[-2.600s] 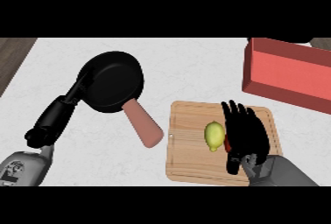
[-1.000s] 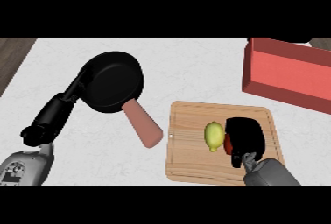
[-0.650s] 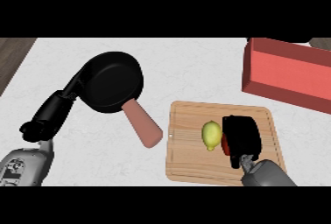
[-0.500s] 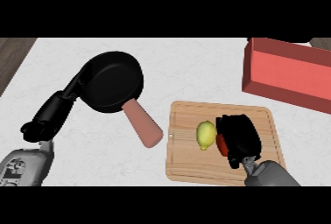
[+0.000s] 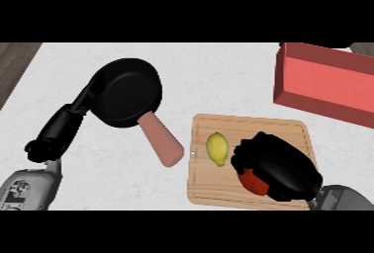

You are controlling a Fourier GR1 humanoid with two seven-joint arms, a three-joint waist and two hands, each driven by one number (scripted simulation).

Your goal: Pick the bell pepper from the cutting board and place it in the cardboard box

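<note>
We see the red bell pepper (image 5: 253,182) on the cutting board (image 5: 248,128), mostly hidden under our right hand (image 5: 281,165), whose fingers curl around it; a yellow lemon (image 5: 217,148) lies just beside it on the board; the red box (image 5: 329,84) sits beyond; our left hand (image 5: 62,129), fingers relaxed, rests against a black pan (image 5: 128,91).

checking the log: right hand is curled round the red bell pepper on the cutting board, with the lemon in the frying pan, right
Not quite. The head view shows the lemon on the cutting board, beside the right hand, not in the frying pan. The hand's fingers do curl round the red bell pepper.
</note>
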